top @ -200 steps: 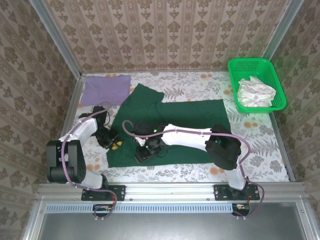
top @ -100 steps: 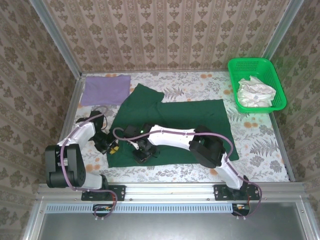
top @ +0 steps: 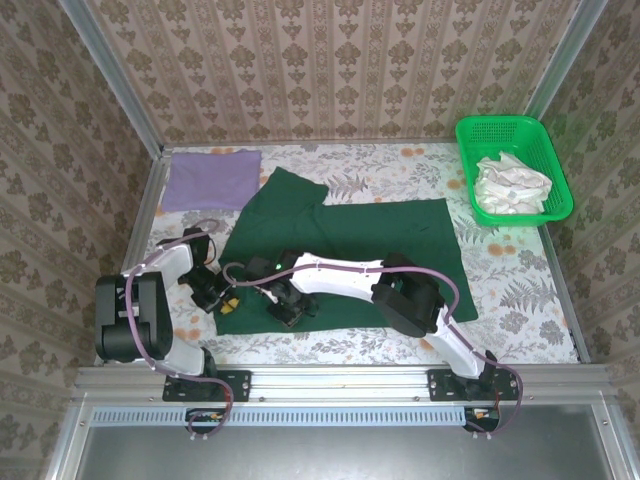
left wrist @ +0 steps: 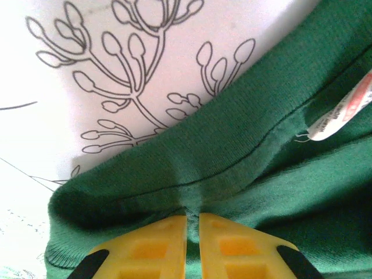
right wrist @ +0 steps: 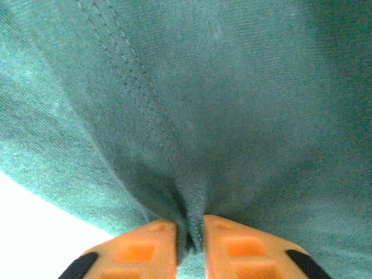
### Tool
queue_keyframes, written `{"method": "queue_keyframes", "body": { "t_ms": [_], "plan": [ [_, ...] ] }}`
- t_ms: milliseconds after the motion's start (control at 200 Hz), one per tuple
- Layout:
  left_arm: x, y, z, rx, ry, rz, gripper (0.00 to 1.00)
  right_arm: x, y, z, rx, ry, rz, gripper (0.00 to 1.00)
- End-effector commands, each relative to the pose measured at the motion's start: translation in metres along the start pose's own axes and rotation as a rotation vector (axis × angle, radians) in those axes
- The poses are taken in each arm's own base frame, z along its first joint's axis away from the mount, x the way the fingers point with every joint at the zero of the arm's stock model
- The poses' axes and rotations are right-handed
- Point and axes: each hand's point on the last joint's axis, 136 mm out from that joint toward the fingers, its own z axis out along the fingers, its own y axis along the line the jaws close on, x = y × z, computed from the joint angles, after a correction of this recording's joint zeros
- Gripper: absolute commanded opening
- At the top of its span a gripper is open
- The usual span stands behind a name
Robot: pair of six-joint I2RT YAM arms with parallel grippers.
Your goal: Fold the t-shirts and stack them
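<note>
Spread t-shirt (top: 380,230) centre, folded t-shirt (top: 210,178) behind-left, basket (top: 500,121) far right.

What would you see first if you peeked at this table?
The big dark green t-shirt spread across the middle of the table, with the left pincer and right pincer both pinching it near its front left edge. After that, the bright green basket in the far right corner and the purple t-shirt lying flat in the far left corner.

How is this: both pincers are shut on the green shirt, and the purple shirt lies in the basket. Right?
Not quite. The purple shirt lies on the table at the far left, not in the basket; the top view shows it. The left pincer and right pincer are indeed shut on the green shirt.
</note>
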Motion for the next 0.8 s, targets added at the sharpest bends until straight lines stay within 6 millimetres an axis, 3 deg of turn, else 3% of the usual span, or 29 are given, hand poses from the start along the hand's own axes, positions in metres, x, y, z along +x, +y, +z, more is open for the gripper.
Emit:
{"method": "queue_keyframes", "body": {
  "t_ms": [0,125,375,795],
  "plan": [
    [-0.002,0.012,0.006,-0.043,0.002,0.008,0.13,0.003,-0.005,0.0,0.011,0.021,0.003,0.14],
    [-0.004,0.013,0.006,-0.051,-0.004,0.011,0.13,-0.001,-0.004,-0.008,-0.039,0.0,0.033,0.06],
    [-0.006,0.016,0.007,-0.065,-0.016,0.022,0.13,-0.014,-0.009,-0.036,-0.164,-0.074,0.093,0.02],
    [-0.011,0.019,0.006,-0.09,-0.038,0.035,0.12,-0.036,-0.064,-0.045,-0.31,-0.1,0.31,0.0]
  ]
}}
